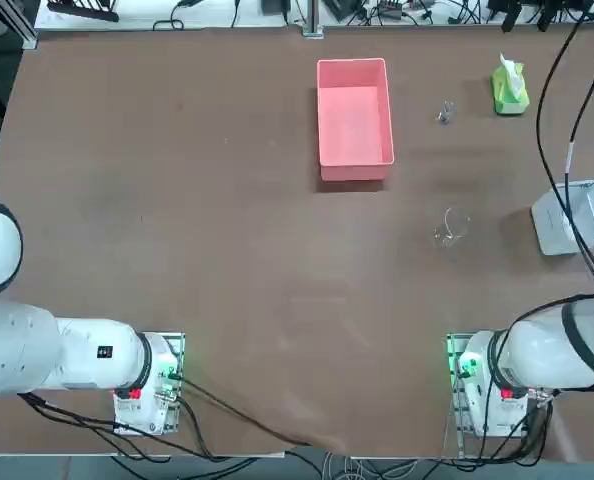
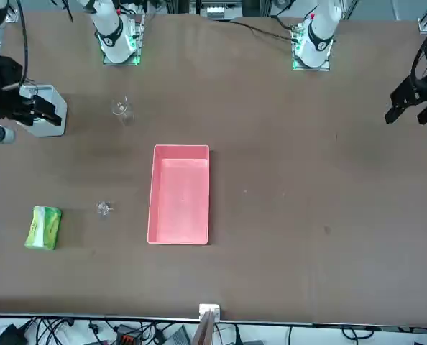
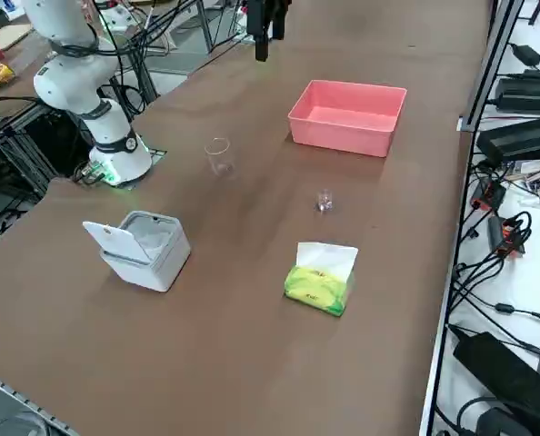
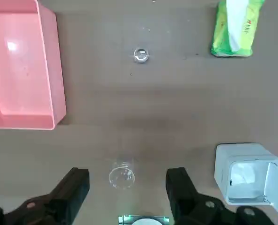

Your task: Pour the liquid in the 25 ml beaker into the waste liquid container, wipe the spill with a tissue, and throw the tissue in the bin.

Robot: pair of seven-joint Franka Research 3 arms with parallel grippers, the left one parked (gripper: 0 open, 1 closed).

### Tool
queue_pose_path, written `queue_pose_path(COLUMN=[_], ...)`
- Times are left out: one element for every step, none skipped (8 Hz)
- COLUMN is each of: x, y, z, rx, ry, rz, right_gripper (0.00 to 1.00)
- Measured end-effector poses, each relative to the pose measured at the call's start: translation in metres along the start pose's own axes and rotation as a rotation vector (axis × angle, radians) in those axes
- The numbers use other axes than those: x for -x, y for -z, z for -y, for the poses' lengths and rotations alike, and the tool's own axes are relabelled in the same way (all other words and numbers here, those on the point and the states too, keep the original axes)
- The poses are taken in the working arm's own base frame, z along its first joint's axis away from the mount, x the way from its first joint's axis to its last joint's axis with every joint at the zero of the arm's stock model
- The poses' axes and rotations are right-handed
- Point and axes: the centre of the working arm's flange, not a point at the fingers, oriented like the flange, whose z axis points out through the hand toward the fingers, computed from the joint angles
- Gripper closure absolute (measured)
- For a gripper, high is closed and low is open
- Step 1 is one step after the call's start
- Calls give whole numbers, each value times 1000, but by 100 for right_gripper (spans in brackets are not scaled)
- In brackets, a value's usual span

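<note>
The 25 ml beaker [image 1: 445,112] [image 4: 141,55] is a tiny clear glass standing upright on the brown table, between the pink tub and the green tissue pack. The waste liquid container [image 1: 353,172] [image 3: 343,134] is a pink rectangular tub at the far middle of the table, and it looks empty. My right gripper [image 4: 128,178] [image 2: 44,109] hangs open high above the table's near right part, holding nothing. It is well short of the small beaker. A white bin [image 1: 557,220] [image 3: 143,247] stands at the right with its lid up. No loose tissue is in view.
A larger clear glass vessel [image 1: 453,226] [image 4: 121,176] stands below my open fingers. A green tissue pack [image 1: 510,88] [image 3: 318,283] with a white tuft lies at the far right. Cables [image 1: 562,120] hang over the right edge.
</note>
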Motion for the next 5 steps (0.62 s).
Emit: queue_pose_path(x=[-5,-12,-19,-26,-35], y=[-9,-21,-34,-48,-65], z=[0,0,-1,-6,-16], rx=[0,-1,-4,-10,-18], ry=[23,69,131,190,244], rz=[17,40,63,88,104], right_gripper=[0,0,0,0,0])
